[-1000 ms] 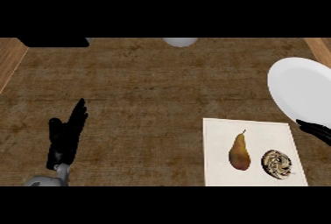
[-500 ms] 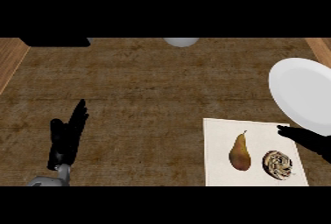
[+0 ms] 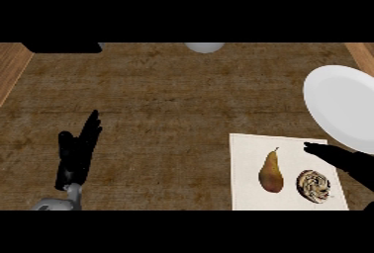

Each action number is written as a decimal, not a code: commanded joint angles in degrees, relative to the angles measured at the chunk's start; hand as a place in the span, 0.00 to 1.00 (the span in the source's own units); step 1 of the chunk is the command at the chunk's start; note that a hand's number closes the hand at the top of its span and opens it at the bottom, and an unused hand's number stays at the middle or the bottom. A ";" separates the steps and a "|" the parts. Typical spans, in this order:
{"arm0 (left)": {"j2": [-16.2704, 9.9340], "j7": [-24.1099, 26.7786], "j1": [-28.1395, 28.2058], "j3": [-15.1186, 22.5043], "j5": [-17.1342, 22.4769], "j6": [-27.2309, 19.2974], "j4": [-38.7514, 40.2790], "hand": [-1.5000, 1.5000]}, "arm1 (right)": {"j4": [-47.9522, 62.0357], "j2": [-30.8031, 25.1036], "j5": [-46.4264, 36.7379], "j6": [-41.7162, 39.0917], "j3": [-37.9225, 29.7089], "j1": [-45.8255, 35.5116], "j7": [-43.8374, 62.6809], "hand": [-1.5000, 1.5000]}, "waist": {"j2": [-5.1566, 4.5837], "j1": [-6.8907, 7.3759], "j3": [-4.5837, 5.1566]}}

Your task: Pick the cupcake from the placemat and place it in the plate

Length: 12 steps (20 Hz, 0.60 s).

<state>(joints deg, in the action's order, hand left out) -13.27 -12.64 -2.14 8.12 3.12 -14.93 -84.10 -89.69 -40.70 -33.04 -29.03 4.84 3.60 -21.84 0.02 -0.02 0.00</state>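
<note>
At the left of the counter (image 3: 182,99), the robot's left hand (image 3: 76,153) rests with fingers straight and raised, holding nothing; a dark box (image 3: 62,47) sits at the far left edge and a pale bowl (image 3: 204,47) at the far middle edge, its inside not visible. Toward the right lies a pale placemat (image 3: 248,148); on it a pear (image 3: 271,171) lies stem away from the robot, and just beside it, to the right, sits the cupcake (image 3: 313,186), a swirled brown-and-cream top seen from above. The right hand (image 3: 343,162) reaches in over the placemat's right edge, fingers extended and unclenched, its tips above the mat just beyond the cupcake; whether it touches the cake cannot be told, and it grips nothing. The white plate (image 3: 340,106) at the far right lies bare, close beyond the placemat's corner. The cupcake is judged light, soft and easily crushed, its frosted top likely to smear; the better hold would be low on its sides, thumb opposite fingers around the base, with the top left untouched; the pear standing close on the left leaves little room for a thumb on that side.
</note>
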 commanded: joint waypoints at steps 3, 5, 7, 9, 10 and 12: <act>0.60 -0.57 1.09 -1.70 -0.70 2.20 -1.63 0.50 | 5.54 3.53 -7.21 1.86 0.93 -0.80 -3.73 0.00 | 0.00 0.09 -0.01; 2.10 -0.11 -1.34 -2.01 -2.47 2.38 1.01 0.50 | 1.01 4.85 -6.71 -0.11 -0.95 0.91 -2.84 0.00 | 0.01 -0.11 0.00; 3.28 -1.52 1.35 -0.57 -4.50 0.12 -2.50 0.50 | 5.65 6.57 -8.58 -0.76 0.11 -2.94 -2.30 0.00 | -0.01 0.12 -0.01; 5.13 1.76 -2.11 -1.84 -4.40 0.52 4.94 0.50 | 3.58 7.85 -9.63 0.65 0.34 -0.19 -2.61 0.00 | -0.03 -0.15 0.01; 0.96 -3.05 -5.34 -5.29 -1.55 3.42 1.90 0.50 | 8.54 7.66 -10.31 1.52 0.85 -1.96 -4.32 0.00 | -0.06 -0.01 -0.01; 3.14 -1.62 -0.19 -3.37 -3.92 2.81 -1.77 0.50 | 8.81 7.00 -10.66 -1.23 -1.85 -3.83 -6.28 0.00 | -0.01 0.08 0.00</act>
<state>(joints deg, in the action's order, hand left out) -10.62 -13.66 -2.70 5.64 0.05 -12.91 -84.48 -84.45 -33.66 -41.94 -29.41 4.68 1.39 -24.51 0.01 0.02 -0.01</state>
